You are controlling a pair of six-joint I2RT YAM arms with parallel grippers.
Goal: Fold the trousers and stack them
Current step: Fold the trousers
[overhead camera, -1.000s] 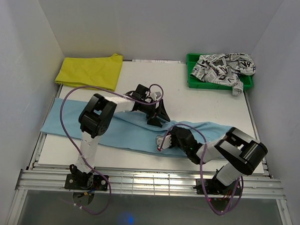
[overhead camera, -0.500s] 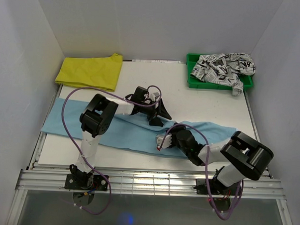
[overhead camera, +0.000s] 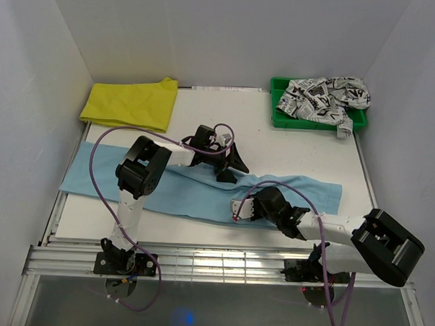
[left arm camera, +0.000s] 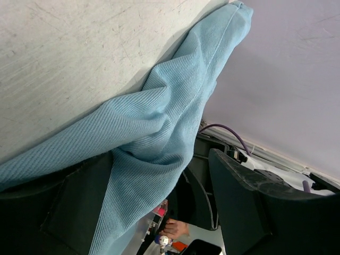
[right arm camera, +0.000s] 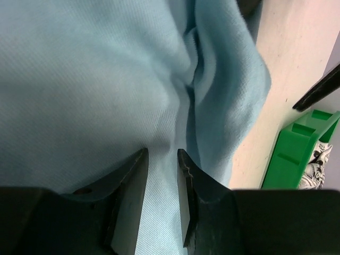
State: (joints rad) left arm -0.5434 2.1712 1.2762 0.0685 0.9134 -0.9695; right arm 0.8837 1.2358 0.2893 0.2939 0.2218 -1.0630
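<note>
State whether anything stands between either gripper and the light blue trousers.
Nothing visible does. The left gripper has its jaws open astride a raised fold of the trousers, and the right gripper sits right at the cloth.

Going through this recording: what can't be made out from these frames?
- Top view: the left arm covers part of the trousers, so the cloth under it is hidden.
- Right wrist view: too close to tell whether the right gripper is pinching cloth. In the top view its fingertips are too small to see.
- Top view: the printed garment hides whatever else lies in the green bin.
</note>
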